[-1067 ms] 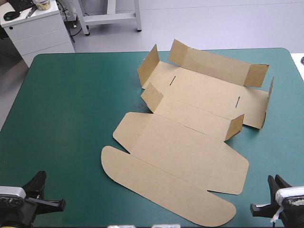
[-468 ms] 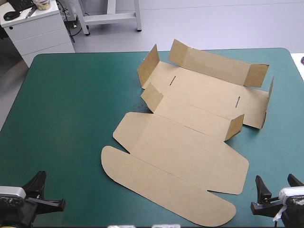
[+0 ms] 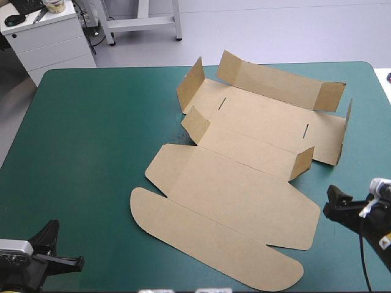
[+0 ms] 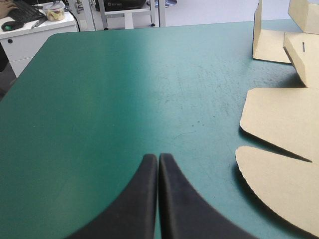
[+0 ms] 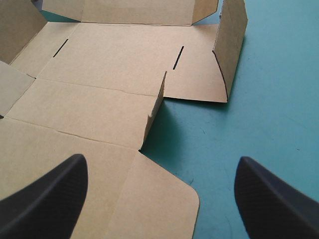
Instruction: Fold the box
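box [image 3: 244, 183]: lay mostly flat on teal-green cover [image 3: 91, 134], far walls raised
left gripper [image 4: 158, 162]: pressed together, over bare cover beside box
right gripper [image 5: 160, 159]: spread wide at box corner

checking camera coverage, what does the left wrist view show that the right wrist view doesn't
Left wrist only: the left end effector, shut, with the rounded flap of the box beside it. Right wrist only: the right end effector, open, and the upright side wall at the box's right end ahead. Both: the brown box on the teal-green cover.
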You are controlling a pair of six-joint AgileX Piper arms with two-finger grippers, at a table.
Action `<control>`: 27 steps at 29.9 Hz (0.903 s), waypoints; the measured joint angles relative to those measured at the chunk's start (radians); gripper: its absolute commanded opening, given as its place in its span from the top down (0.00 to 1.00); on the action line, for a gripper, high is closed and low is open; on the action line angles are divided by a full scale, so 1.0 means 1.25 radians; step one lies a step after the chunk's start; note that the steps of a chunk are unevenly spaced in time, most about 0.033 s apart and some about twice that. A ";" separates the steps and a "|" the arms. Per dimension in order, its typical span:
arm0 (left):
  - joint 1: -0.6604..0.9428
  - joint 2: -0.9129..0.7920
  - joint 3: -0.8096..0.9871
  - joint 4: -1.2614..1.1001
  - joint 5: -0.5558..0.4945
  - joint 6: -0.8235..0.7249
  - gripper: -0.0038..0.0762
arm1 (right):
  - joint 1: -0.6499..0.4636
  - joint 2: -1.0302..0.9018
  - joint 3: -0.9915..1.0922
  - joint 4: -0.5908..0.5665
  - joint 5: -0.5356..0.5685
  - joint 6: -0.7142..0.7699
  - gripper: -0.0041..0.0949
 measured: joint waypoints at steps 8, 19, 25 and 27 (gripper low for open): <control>0.000 0.000 0.000 0.000 -0.001 0.000 0.96 | 0.000 0.297 -0.117 0.019 -0.015 0.074 0.20; 0.000 0.000 0.000 0.000 -0.001 0.000 0.96 | 0.000 0.676 -0.282 0.092 0.015 0.076 0.20; 0.000 0.000 0.000 0.000 -0.001 0.000 0.96 | 0.000 0.818 -0.363 0.096 0.047 0.069 0.21; 0.000 0.000 0.000 0.000 -0.001 0.000 0.96 | 0.000 0.851 -0.380 0.098 0.061 0.059 0.21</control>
